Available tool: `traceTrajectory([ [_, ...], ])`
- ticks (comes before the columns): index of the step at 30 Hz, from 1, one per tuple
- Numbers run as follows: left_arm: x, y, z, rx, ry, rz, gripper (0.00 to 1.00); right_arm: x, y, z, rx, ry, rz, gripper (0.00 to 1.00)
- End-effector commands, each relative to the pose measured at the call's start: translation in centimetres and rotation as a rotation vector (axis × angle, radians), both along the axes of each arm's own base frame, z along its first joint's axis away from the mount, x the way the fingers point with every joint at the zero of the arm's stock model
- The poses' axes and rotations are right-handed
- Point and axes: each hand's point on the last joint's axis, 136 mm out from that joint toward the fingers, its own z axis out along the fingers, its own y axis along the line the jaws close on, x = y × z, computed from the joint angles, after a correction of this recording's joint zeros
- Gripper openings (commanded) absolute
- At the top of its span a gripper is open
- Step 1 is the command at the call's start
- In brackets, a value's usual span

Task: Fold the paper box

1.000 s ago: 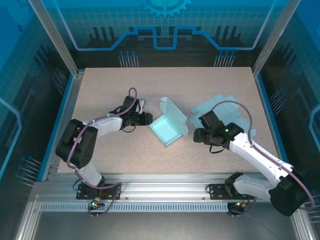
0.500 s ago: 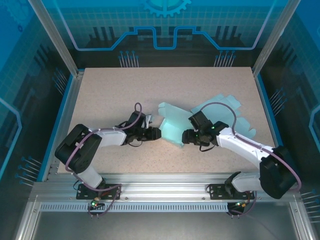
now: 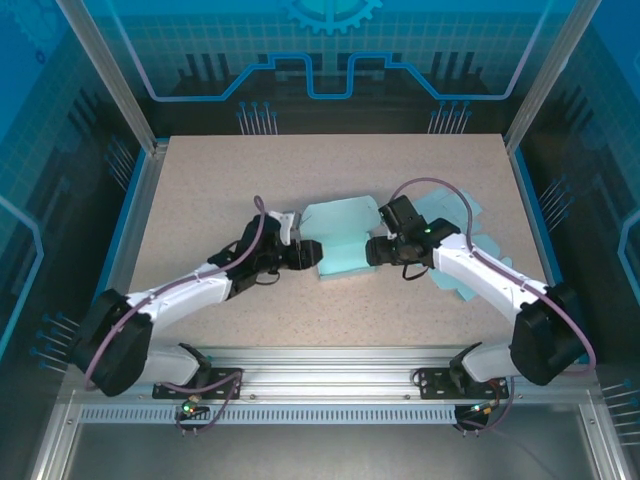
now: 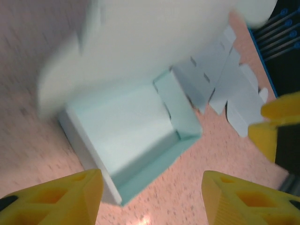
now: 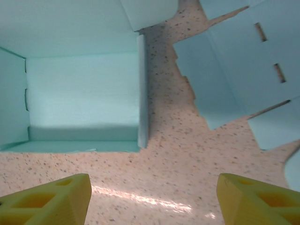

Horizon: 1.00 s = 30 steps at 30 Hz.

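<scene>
While the paper box (image 3: pixel 338 240) sits part-folded on the table (image 3: pixel 220 190), left pincer (image 3: pixel 314 253) and right pincer (image 3: pixel 371 250) stand open and empty, the box just ahead of each

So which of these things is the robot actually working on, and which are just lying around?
Part of the job: half-folded paper box, left gripper, right gripper.
Lying about, for now: flat paper cutouts beside the box.

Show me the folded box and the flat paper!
folded box (image 5: pixel 82 86): right wrist view, on its inner panel.
flat paper (image 5: pixel 225 70): right wrist view, on the panel beside the slots.
</scene>
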Motion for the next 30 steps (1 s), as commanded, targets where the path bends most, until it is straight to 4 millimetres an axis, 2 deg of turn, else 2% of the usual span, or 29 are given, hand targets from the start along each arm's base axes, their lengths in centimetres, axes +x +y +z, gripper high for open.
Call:
traceTrajectory([
  [1, 0.1, 3.7, 0.1, 0.301, -0.073, 0.004, 0.60, 0.0, -2.0, 2.0, -0.098, -0.055, 0.053, 0.72],
  [5, 1.6, 4.7, 1.0, 0.437, -0.144, -0.020, 0.63, 2.0, -1.6, 3.7, -0.108, -0.171, 0.141, 0.73],
  [11, 3.6, 4.2, 0.5, 0.506, -0.181, -0.074, 0.67, 6.4, -1.2, 4.8, -0.033, -0.245, 0.203, 0.73],
  [20, 5.7, 3.6, -1.1, 0.510, -0.173, -0.093, 0.65, 10.2, 0.7, 4.2, 0.042, -0.269, 0.320, 0.72],
  [24, 6.7, 3.3, -1.4, 0.486, -0.173, -0.085, 0.59, 11.5, 0.9, 3.6, 0.081, -0.263, 0.351, 0.73],
  [30, 7.2, 2.2, -1.3, 0.454, -0.174, -0.114, 0.53, 12.3, 2.4, 2.6, 0.167, -0.239, 0.424, 0.71],
])
